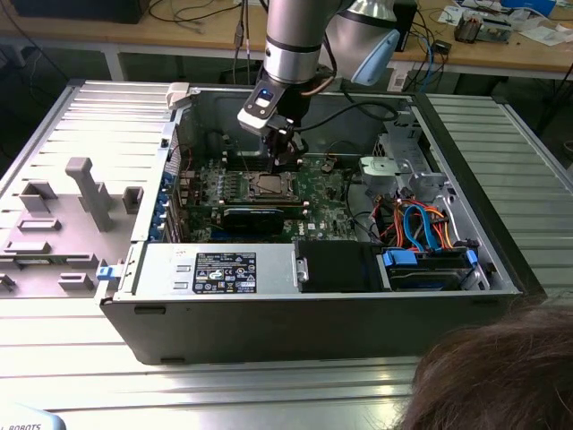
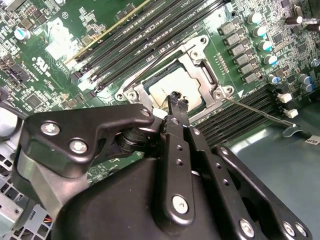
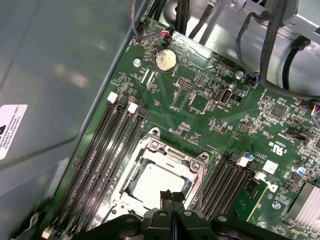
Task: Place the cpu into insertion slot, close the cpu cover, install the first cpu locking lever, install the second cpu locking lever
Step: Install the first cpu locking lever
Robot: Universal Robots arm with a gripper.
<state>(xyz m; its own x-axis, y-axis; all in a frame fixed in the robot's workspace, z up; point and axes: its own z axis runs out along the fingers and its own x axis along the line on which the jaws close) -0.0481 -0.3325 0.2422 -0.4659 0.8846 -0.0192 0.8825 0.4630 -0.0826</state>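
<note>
The open grey sheet-metal computer case point(image 1: 269, 331) lies on its side, and the arm enters it from above. The flat green motherboard point(image 3: 210, 115) covers the case floor. One grey case wall borders the board directly beside a bank of long black memory slots point(image 3: 107, 150). A second bank lies on the opposite side of the socket, so both flanks are bounded by low parts.

The insertion slot point(image 1: 269, 186), a small square dark socket with a silvery rim, sits near the board's centre. The space straight above it is open, and in the first wrist view the black cables are well apart from it.

The cpu cover point(image 3: 170, 156), a thin silvery metal frame with a large cut-out, appears to lie flat around the chip. Its seating cannot be confirmed at the edge hidden by the fingers.

The cpu point(image 3: 152, 182), a small flat square chip with a dull silver-grey top, rests inside the slot and shows through the cut-out.

A thin silvery wire lever point(image 2: 260, 111) runs out from one socket corner across the neighbouring black slots – not tucked against the frame.

The black two-finger gripper point(image 3: 171, 196) has its fingers pressed together with nothing between them. Its tip sits at the chip's near edge – whether it touches cannot be told.
</note>
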